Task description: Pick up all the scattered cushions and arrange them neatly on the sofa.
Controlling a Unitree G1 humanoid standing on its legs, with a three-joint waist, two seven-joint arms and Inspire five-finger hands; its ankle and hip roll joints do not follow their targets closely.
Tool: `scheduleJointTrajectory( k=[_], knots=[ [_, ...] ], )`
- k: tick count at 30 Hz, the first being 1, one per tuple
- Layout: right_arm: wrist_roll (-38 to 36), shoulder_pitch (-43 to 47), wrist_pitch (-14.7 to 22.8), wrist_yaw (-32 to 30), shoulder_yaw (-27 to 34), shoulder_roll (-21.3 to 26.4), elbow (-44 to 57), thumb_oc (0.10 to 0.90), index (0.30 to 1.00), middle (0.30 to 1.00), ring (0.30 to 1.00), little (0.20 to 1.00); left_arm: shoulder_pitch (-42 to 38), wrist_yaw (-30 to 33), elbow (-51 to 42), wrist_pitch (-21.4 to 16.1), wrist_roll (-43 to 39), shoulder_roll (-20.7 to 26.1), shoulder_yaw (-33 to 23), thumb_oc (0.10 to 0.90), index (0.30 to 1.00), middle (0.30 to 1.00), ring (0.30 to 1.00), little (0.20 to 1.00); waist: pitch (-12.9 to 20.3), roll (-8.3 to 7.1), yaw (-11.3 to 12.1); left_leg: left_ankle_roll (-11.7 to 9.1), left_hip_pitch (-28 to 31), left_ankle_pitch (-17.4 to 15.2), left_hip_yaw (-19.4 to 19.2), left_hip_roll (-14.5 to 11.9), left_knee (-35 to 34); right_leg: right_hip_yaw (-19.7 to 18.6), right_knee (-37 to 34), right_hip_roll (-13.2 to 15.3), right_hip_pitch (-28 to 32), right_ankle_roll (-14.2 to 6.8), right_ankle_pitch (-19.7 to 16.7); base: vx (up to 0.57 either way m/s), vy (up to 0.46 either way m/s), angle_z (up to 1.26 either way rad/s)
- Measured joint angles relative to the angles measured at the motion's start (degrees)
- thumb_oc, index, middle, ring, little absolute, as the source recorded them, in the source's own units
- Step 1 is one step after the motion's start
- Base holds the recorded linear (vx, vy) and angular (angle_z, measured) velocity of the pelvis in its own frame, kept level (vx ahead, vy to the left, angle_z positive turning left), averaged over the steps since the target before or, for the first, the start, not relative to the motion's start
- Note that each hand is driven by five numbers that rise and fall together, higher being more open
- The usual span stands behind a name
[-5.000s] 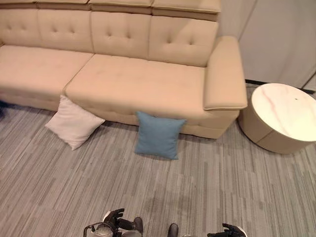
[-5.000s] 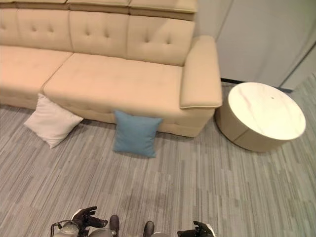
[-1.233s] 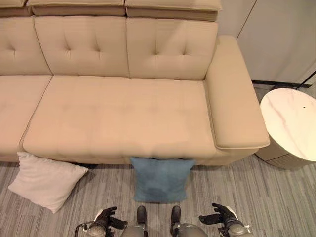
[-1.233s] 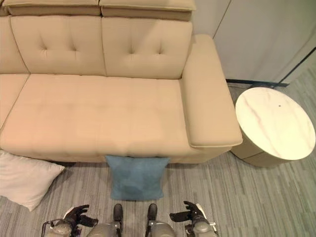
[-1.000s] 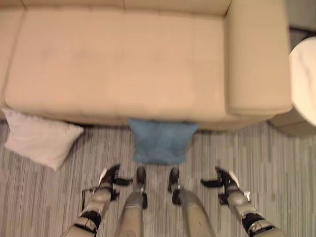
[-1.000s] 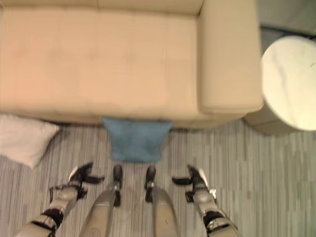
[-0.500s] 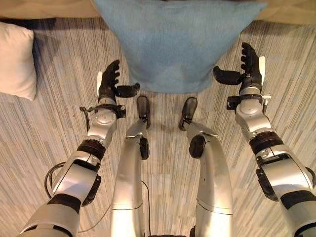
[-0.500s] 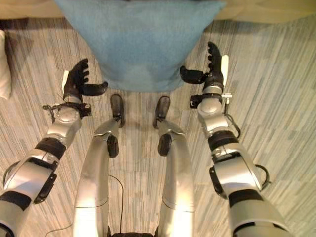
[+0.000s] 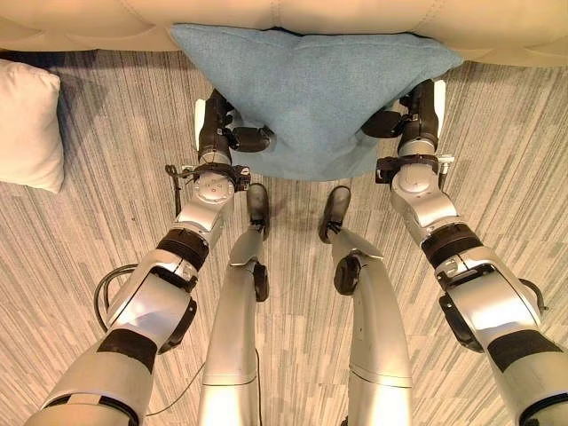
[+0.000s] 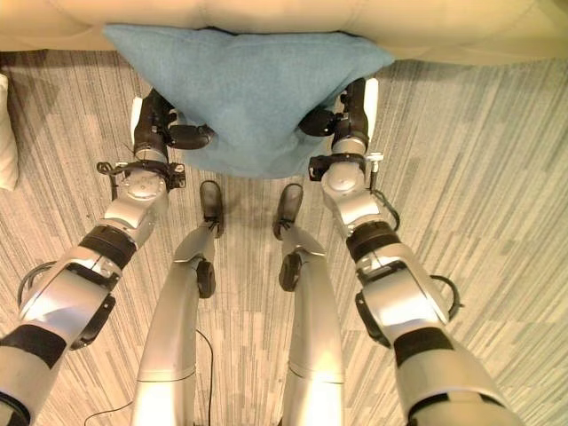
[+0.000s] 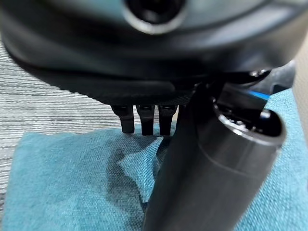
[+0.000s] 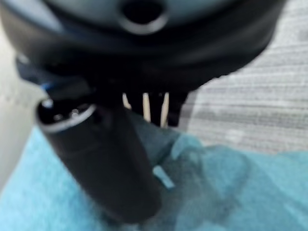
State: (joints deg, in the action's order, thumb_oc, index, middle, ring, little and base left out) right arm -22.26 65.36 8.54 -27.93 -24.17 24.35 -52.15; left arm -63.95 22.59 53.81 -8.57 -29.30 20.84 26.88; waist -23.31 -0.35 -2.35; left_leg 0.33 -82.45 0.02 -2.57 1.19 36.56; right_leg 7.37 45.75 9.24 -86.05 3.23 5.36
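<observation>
Clearly the blue cushion (image 9: 315, 93) leaned against the front of the sofa (image 9: 293, 13) at 12 o'clock, its lower corner on the floor (image 9: 497, 169). The left robot hand (image 9: 218, 131) had its thumb pressed onto the cushion's edge at 9 o'clock and fingers behind it, still open around the fabric; the right robot hand (image 9: 417, 115) was open around the opposite edge at 3 o'clock the same way. Both wrist views showed only a fold of cloth bunched under each thumb. That seemed the main risk: with so little fabric to catch, the soft cushion could probably sag in the middle and slide out of 1 grip on the lift, then swing from the other. Uneven raising might also snag its top edge under the sofa's seat lip. The white cushion (image 9: 27, 124) lay on the floor at 10 o'clock, well apart and untouched.
</observation>
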Motion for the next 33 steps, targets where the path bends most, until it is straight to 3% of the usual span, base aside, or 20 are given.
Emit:
scheduleJointTrajectory(
  k=[9,10,13,16,19,21,25,27,28,33],
  knots=[
    [-0.8,-7.1,1.5,1.1,3.4,-0.6,6.4,0.4,0.3,0.3,0.3,0.3,4.9,0.7,-4.6,-0.1,-0.4,1.0,-2.7,0.4,0.3,0.3,0.3,0.3,-0.3,-0.32,-0.1,0.1,1.2,0.8,-0.1,0.0,-2.2,0.0,-1.9,-0.2,1.0,0.0,-0.6,-0.01,0.002,-0.01],
    [-0.8,-9.6,1.5,1.6,3.7,-0.9,8.5,0.4,0.3,0.3,0.3,0.3,6.9,0.7,-5.8,-0.1,-0.4,0.8,-4.5,0.4,0.3,0.3,0.3,0.3,-2.4,-1.01,-0.2,0.0,6.0,1.2,-0.1,0.1,-4.3,0.1,-3.7,-0.3,5.6,0.0,-0.8,-0.04,0.01,-0.04],
    [-0.7,-16.9,1.7,2.7,5.7,-2.0,13.6,0.4,0.3,0.3,0.3,0.3,14.1,0.5,-11.0,-0.1,0.1,1.2,-6.3,0.4,0.3,0.3,0.3,0.3,-3.0,-1.66,-0.3,-0.1,14.6,2.0,-0.1,0.3,-8.9,0.3,-7.1,-0.4,13.6,-0.4,-1.1,-0.01,0.0,-0.01],
    [-0.1,-26.6,4.8,3.6,6.1,-2.8,18.9,0.4,0.3,0.3,0.3,0.3,24.2,-0.3,-17.3,-1.9,1.4,0.4,-6.3,0.4,0.3,0.3,0.3,0.3,2.0,-1.69,-0.1,-0.1,17.6,2.0,0.1,0.3,-11.2,0.1,-9.1,-0.9,16.5,-1.1,-0.9,0.0,-0.027,-0.01],
    [1.0,-30.8,5.0,5.6,8.4,-2.8,21.5,0.4,0.3,0.3,0.3,0.3,29.7,-2.0,-21.7,-1.9,2.2,-0.4,-9.1,0.4,0.3,0.3,0.3,0.3,1.4,-1.91,0.2,-0.2,23.0,2.8,0.2,0.3,-14.0,0.4,-11.2,-1.2,21.7,-1.3,-1.3,-0.03,-0.088,0.0],
    [1.9,-35.2,4.9,6.9,8.1,-3.2,23.4,0.4,0.3,0.3,0.3,0.3,34.3,-2.4,-22.5,-1.9,2.4,-1.8,-9.6,0.4,0.3,0.3,0.3,0.3,-0.2,-2.25,0.2,-0.7,31.3,4.2,0.6,0.3,-18.9,0.8,-14.8,-1.7,29.4,-1.7,-1.8,-0.09,-0.079,-0.02],
    [4.6,-45.0,5.2,8.0,8.2,-3.4,29.6,0.4,0.3,0.3,0.3,0.3,43.1,-4.6,-26.6,-3.0,2.4,-2.3,-9.7,0.4,0.3,0.3,0.3,0.3,1.4,-1.97,0.3,-1.5,41.5,5.7,2.2,-0.1,-25.6,3.0,-19.9,-2.4,39.5,-2.3,-2.0,0.0,-0.074,0.07],
    [6.0,-49.4,5.1,9.5,9.8,-4.1,30.6,0.4,0.3,0.3,0.3,0.3,48.0,-6.3,-28.1,-3.0,2.4,-1.8,-9.6,0.4,0.3,0.3,0.3,0.3,4.6,-1.9,0.5,-1.7,45.9,6.2,2.9,-0.5,-28.3,3.3,-21.2,-3.0,43.5,-2.6,-1.5,0.13,-0.163,0.06],
    [6.9,-50.9,4.6,11.1,10.1,-3.7,30.6,0.4,0.3,0.3,0.3,0.3,50.4,-7.7,-28.2,-3.0,2.4,-1.8,-10.1,0.4,0.3,0.3,0.3,0.3,4.6,-1.87,0.8,-1.9,50.9,6.8,2.8,-0.8,-30.9,3.5,-23.0,-3.5,48.1,-2.5,-1.6,0.16,-0.18,-0.05],
    [9.9,-57.7,4.4,14.0,10.6,-2.6,34.2,0.4,0.3,0.3,0.3,0.3,57.1,-10.7,-31.3,-3.0,2.6,-0.6,-10.1,0.4,0.3,0.3,0.3,0.3,5.1,-1.04,1.4,-2.3,64.2,6.8,3.5,-2.4,-35.5,5.1,-28.7,-5.5,62.4,-3.4,-1.0,0.1,-0.098,0.05]
  ],
)
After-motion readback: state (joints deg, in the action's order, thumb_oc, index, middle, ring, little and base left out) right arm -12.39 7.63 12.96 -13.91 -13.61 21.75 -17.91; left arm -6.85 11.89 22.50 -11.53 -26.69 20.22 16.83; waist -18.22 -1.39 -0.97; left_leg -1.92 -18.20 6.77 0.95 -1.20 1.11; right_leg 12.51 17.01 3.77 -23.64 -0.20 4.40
